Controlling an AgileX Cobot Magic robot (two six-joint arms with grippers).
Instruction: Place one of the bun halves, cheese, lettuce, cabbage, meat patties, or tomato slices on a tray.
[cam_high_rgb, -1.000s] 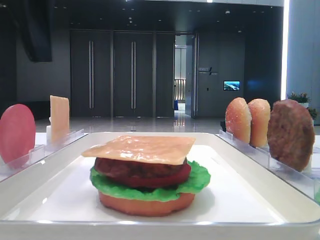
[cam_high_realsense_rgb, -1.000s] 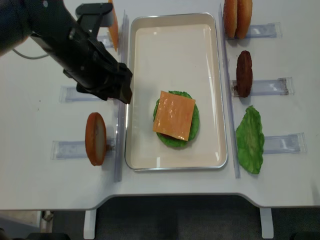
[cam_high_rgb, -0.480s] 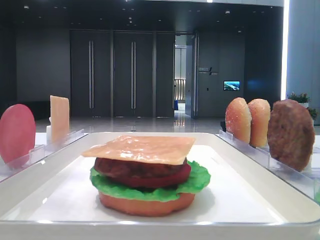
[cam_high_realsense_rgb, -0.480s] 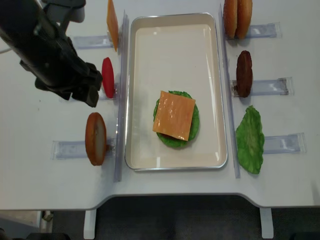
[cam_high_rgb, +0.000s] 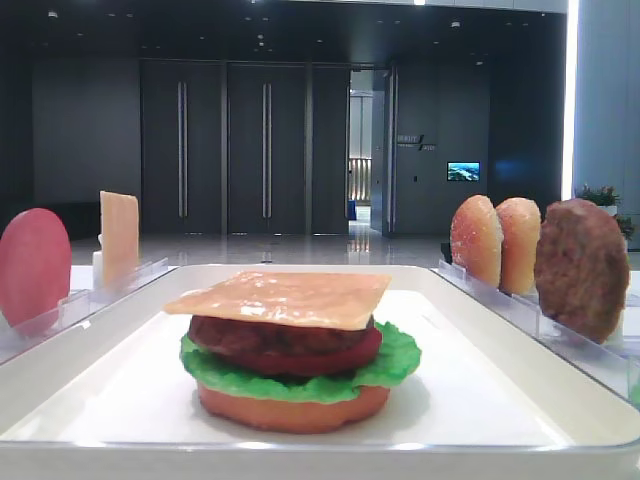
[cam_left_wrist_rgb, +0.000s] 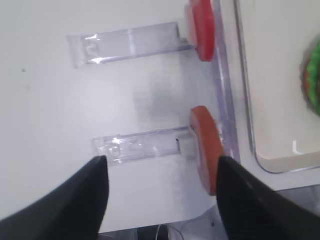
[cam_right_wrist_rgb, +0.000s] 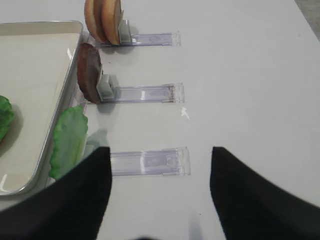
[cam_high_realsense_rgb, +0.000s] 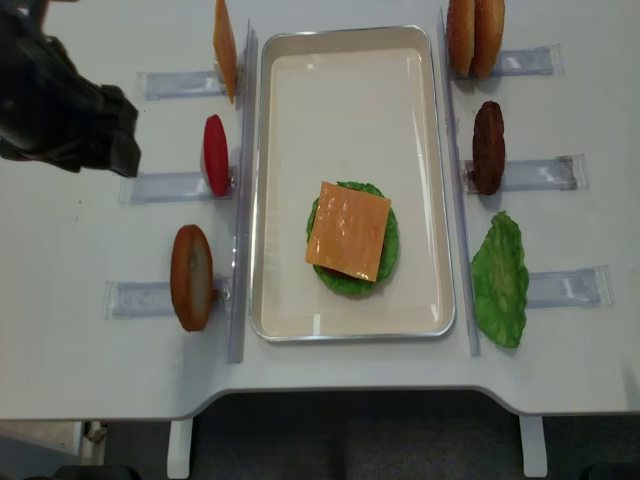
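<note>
On the white tray stands a stack topped by a cheese slice over lettuce. From the front it reads cheese, patty, tomato, lettuce, bun. My left gripper hangs open and empty at the table's far left, well away from the tray. In the left wrist view, the left gripper is near the flat bun half and tomato slice. The right gripper is open and empty off the table's near side, facing the right racks.
Clear racks flank the tray. The left ones hold a cheese slice, a tomato slice and a flat bun. The right ones hold two domed buns and a patty. A lettuce leaf lies beside them.
My left arm has pulled back from the tray's left edge toward the far left of the table, uncovering the tomato slice. Its jaws stayed open. The stack has not moved.
</note>
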